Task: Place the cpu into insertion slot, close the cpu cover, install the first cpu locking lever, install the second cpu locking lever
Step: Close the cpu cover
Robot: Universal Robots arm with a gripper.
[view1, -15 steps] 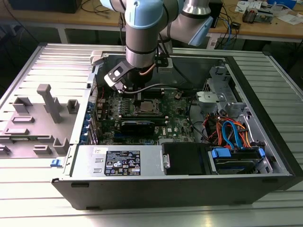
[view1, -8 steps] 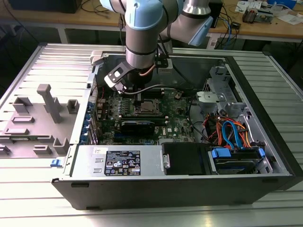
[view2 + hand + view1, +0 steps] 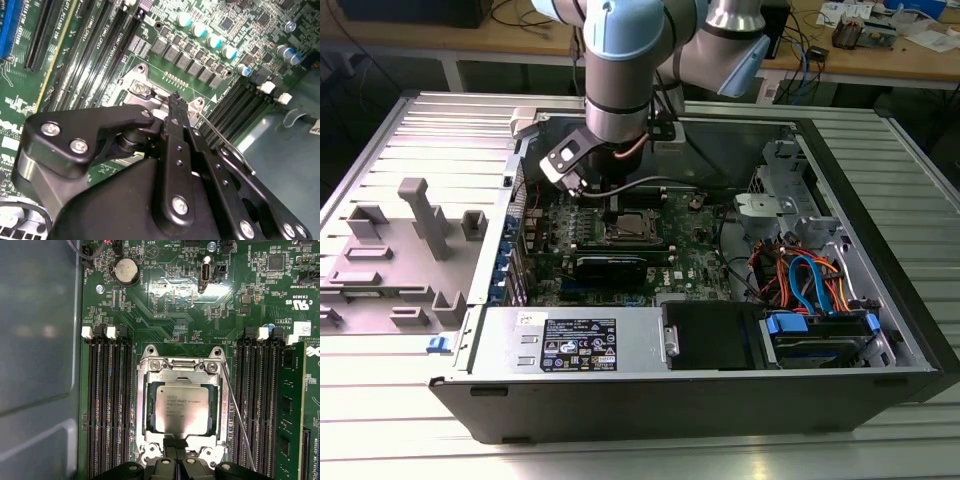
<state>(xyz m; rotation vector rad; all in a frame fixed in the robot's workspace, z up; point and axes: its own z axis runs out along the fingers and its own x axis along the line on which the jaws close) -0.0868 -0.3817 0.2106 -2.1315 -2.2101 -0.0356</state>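
- While your gripper (image 3: 175, 441), tips together, rested at the thin silvery cpu cover (image 3: 142, 410), you needed gentle, even pressure.
- Its dull grey square cpu (image 3: 181, 410) lay flat.

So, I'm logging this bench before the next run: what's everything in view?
case: one, black, lying open.
board: one, green, inside the case.
cover: one, silvery, flat on the board.
cpu: one, silver-grey, in the cover's cut-out.
lever: one, silvery rod, beside the cover.
memory slots: two banks, black, flanking the cover.
memory stick: one, green, beyond one bank.
coin cell: one, silver, on the board.
power supply: one, silver, along the case's wall.
cables: several, blue and orange, exterior view's right.
fixture: one, grey, exterior view's left.
arm: one, grey-blue, above the board.
end effector: one, black, at the cover's edge.
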